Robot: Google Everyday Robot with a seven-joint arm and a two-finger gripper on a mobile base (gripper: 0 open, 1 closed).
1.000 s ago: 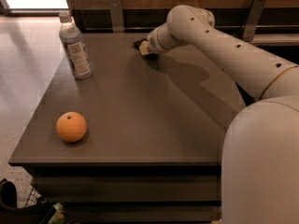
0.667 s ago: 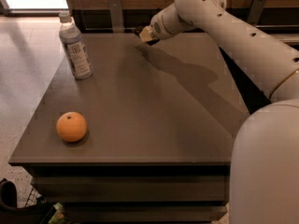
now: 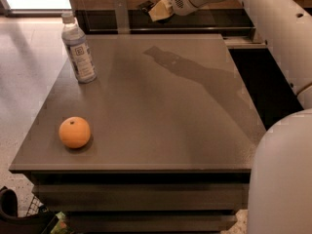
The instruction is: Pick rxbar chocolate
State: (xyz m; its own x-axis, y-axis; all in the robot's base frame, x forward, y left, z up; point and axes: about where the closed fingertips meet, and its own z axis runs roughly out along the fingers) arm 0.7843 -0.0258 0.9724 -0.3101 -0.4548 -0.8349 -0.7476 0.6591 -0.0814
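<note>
Gripper (image 3: 157, 9) high behind table (image 3: 170, 116), bottle (image 3: 78, 50) (label illegible)

A clear labelled bottle (image 3: 78, 48) with a white cap is being kept upright by the far left corner of the grey bench (image 3: 170, 121). An orange (image 3: 74, 132) is being left near the near left corner. The gripper (image 3: 156, 10) is being held above the far edge.

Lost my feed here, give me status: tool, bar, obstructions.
Status: tool up over far edge of table. Dark rxbar chocolate apparently gripped in it. Orange and bottle sit well aside.
</note>
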